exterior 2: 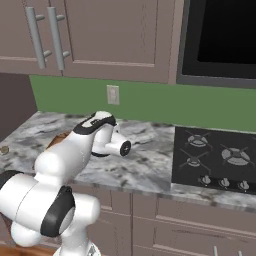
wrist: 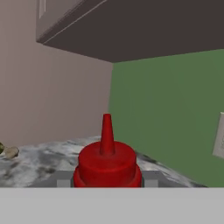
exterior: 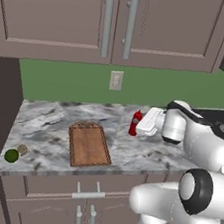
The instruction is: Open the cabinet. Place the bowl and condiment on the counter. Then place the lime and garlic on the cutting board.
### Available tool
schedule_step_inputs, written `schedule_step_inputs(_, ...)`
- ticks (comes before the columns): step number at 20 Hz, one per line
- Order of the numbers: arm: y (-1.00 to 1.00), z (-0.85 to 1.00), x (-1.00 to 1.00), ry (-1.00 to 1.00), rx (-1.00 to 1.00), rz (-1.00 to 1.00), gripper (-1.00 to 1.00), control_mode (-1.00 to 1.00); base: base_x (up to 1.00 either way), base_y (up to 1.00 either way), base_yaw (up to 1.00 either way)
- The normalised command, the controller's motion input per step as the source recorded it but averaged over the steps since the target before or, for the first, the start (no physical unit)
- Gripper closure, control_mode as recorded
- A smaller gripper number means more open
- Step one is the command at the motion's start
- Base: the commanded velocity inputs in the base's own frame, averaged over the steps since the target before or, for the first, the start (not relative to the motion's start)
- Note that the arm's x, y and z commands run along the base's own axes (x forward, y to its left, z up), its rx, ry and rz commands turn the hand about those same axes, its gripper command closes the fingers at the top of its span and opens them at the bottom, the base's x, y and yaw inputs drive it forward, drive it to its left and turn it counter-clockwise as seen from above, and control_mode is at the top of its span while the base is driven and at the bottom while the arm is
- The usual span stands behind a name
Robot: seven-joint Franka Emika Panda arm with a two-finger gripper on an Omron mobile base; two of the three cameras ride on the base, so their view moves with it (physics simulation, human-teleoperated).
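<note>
The condiment (exterior: 135,122), a slim red squeeze bottle, stands upright at the back of the marble counter (exterior: 53,121), to the right of the cutting board (exterior: 88,144). My gripper (exterior: 138,125) reaches in from the right and is shut on it. In the hand view its red cap (wrist: 107,155) sits between my two fingers (wrist: 151,179). The lime (exterior: 11,155) and the garlic (exterior: 22,149) lie side by side at the counter's front left corner. Beside them rises the tall cabinet's dark side (exterior: 4,95). The bowl is out of view.
Flat-panelled wall cabinets (exterior: 116,19) hang over the counter, and a wall socket (exterior: 116,80) sits on the green backsplash. A black hob (exterior 2: 215,160) lies to the right, with a dark microwave (exterior 2: 220,37) above it. Drawers and doors (exterior: 87,201) run below the counter.
</note>
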Motion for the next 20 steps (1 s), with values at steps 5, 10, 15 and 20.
schedule_step_inputs(5,0.0,-0.13,0.14,0.0,0.0,0.01,1.0,-1.0,0.0,0.0,0.0)
schedule_step_inputs(10,0.0,-0.15,0.13,0.0,0.0,0.0,1.0,-1.0,0.0,0.0,0.0)
schedule_step_inputs(15,0.0,-0.15,0.11,0.0,0.0,0.01,1.0,-1.0,0.0,0.0,0.0)
schedule_step_inputs(20,0.0,-0.14,0.1,0.0,0.0,0.01,1.0,-1.0,0.0,0.0,0.0)
